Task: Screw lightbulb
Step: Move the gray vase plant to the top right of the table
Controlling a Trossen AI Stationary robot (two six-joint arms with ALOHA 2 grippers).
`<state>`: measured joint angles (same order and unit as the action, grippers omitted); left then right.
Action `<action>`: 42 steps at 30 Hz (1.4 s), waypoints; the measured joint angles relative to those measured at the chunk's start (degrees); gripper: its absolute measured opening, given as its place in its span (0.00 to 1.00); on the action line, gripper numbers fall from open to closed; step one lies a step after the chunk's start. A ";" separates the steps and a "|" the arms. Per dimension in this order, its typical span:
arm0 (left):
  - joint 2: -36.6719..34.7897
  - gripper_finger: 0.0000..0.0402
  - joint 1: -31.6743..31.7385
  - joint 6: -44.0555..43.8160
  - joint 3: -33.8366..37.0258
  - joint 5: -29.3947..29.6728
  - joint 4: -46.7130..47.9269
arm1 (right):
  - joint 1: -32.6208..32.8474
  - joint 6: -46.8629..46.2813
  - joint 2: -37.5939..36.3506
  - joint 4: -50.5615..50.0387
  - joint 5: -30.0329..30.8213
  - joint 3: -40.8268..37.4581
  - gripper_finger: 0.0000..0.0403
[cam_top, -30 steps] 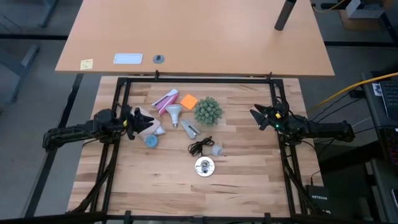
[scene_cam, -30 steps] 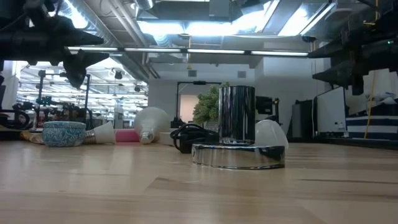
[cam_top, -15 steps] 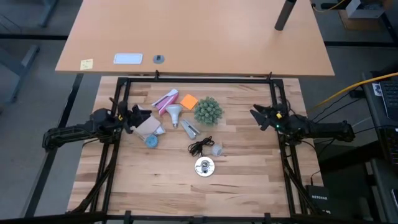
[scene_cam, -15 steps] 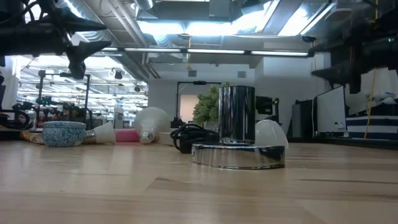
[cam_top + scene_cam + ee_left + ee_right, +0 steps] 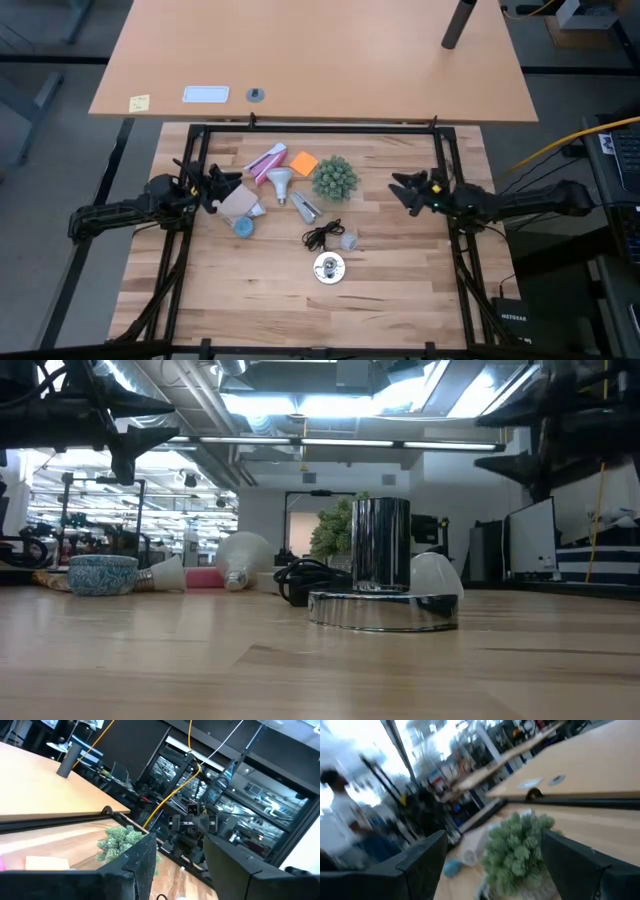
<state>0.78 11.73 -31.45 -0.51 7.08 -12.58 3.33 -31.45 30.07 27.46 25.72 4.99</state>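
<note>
From above, my left tool [image 5: 222, 186] hangs with fingers spread over the bench's [image 5: 400, 300] left side, just beside a tan card [image 5: 237, 203]. The lightbulb [image 5: 280, 183] lies on its side a little to this tool's right, between the pink packet [image 5: 266, 162] and the green plant ball [image 5: 334, 177]. My right tool [image 5: 406, 189] hovers spread open to the plant ball's right, with bare wood between them. The metal socket [image 5: 329, 267] with its black cord [image 5: 322, 235] sits nearer the front edge, a small clear cup beside it. On the far bench lie a yellow note [image 5: 139, 102] and a white card [image 5: 206, 95]; I can read no writing on them.

At bench level, the lightbulb [image 5: 240, 558] rests behind a blue bowl [image 5: 102, 574], left of the socket [image 5: 381, 588]; both arms are high above.

Through my left wrist camera, my spread fingers [image 5: 145, 860] frame the right arm, with the plant ball [image 5: 120, 842] to the left.

Through my right wrist camera, my parted fingers [image 5: 580, 865] flank the plant ball [image 5: 517, 852]; a person [image 5: 342, 815] stands blurred beyond.
</note>
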 joint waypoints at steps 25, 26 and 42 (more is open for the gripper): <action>0.03 0.39 0.00 -5.39 0.00 1.12 9.72 | -4.22 32.49 57.81 -36.91 0.95 55.32 0.78; 0.04 0.39 0.00 -5.81 0.00 1.09 10.08 | -4.81 31.35 58.80 -39.04 -0.13 56.79 0.78; 0.17 0.39 0.00 -6.05 0.00 1.06 10.64 | -11.78 22.65 67.33 -52.64 -7.28 62.41 0.74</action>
<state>0.95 11.73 -37.50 -0.51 8.14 -1.93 -8.45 -8.80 97.40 -25.19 18.44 67.40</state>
